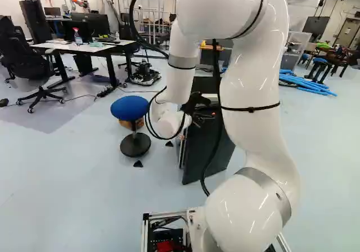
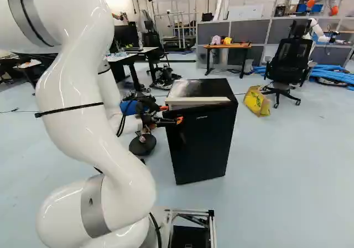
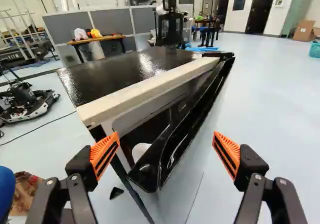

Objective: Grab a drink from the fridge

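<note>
- My gripper point(image 3: 166, 135) has its fingers spread wide with nothing held between them; one is on the cabinet side, by the opening, the other out past the door's outer face.
- Between them runs the near edge of the fridge door point(image 3: 172, 151), and I see no grip on it.
- That door stands ajar, its gap narrowing toward the far end, so I'd call the first crack of opening done; swinging it wide enough to reach inside is left.
- Through the gap in the fridge point(image 3: 122, 74) I get a pale rounded thing point(image 3: 141, 150), too little showing to name.
- No drink shows in any view, so I can't place it; finding, grasping and lifting one out all remain. I judge this early in the job.
- Farther out, a blue stool point(image 1: 129, 108) stands near the fridge's open side.
</note>
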Controlling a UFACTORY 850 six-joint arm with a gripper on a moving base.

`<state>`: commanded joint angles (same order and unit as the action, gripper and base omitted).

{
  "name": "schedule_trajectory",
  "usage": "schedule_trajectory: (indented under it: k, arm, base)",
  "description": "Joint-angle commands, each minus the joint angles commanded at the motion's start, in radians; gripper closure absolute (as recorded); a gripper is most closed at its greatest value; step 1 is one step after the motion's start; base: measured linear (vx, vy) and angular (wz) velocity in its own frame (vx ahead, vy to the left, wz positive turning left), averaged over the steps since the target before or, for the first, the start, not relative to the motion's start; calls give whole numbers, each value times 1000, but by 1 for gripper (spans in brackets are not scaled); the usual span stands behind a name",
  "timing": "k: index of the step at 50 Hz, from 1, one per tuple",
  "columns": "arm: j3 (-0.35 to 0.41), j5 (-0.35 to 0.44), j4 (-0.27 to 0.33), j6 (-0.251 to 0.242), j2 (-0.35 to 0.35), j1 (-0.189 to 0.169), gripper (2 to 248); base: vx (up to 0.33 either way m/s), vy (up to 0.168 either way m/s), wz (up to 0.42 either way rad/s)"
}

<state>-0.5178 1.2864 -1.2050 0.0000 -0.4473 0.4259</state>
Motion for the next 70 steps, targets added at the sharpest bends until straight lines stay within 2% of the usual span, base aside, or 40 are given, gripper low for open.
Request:
schedule_trajectory:
  k: [70]
  arm:
    - [194,0,-233,0,115,71,3]
  base:
    - [0,0,0]
